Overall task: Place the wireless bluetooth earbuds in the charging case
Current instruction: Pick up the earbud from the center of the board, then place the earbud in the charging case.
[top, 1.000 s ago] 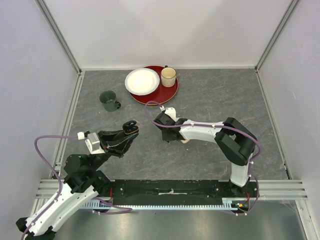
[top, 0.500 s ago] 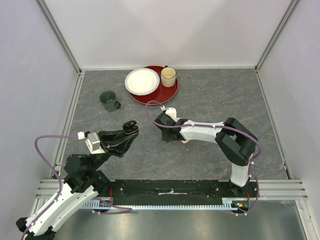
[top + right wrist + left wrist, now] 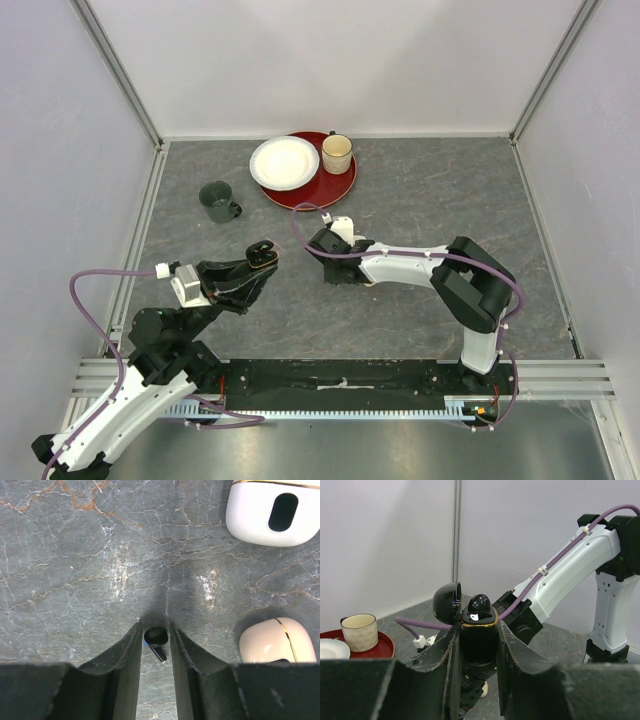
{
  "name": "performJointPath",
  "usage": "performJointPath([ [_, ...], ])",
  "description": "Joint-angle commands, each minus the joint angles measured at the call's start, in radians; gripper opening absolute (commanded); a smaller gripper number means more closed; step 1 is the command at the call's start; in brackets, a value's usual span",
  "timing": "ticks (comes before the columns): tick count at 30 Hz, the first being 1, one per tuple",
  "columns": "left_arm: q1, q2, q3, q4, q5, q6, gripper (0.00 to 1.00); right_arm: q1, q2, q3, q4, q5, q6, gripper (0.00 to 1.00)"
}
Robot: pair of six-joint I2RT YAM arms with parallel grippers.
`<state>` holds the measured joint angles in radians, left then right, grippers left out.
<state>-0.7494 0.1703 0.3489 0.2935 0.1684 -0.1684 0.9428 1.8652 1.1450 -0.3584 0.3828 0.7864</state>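
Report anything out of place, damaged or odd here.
Nothing looks spilled, broken or askew. The left end effector grips the black charging case, lid open; the right end effector brackets a black earbud on the table.

Bright, even, sharp; soft glare streaks the table (image 3: 117,570).

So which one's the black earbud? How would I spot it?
Look on the grey table, at the tip of the right pincer. Between its two fingers lies the black earbud. It is tiny, black and stemmed, unlike the bigger, rounded white case and cream case nearby.
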Motion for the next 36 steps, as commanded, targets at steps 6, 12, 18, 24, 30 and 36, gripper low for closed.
performJointPath([
  [6,0.001,0.005,0.028,0.050,0.013,-0.036,0.02,0.010,0.052,-0.019,-0.131,-0.018,0.020,0.32],
  [12,0.002,0.003,0.021,0.050,0.010,-0.040,0.02,0.011,0.065,-0.021,-0.114,-0.036,0.017,0.22],
  [18,0.001,0.008,0.021,0.049,0.000,-0.042,0.02,0.010,-0.035,-0.031,-0.099,-0.018,0.033,0.12],
  [24,0.002,0.028,0.019,0.058,-0.052,-0.045,0.02,0.017,-0.335,-0.099,0.047,0.070,0.043,0.06],
  [30,0.002,0.069,0.010,0.093,-0.112,-0.063,0.02,0.086,-0.616,-0.171,0.222,0.197,-0.002,0.00],
  [36,0.001,0.130,-0.016,0.200,-0.116,-0.115,0.02,0.235,-0.791,-0.217,0.484,0.323,-0.098,0.00],
])
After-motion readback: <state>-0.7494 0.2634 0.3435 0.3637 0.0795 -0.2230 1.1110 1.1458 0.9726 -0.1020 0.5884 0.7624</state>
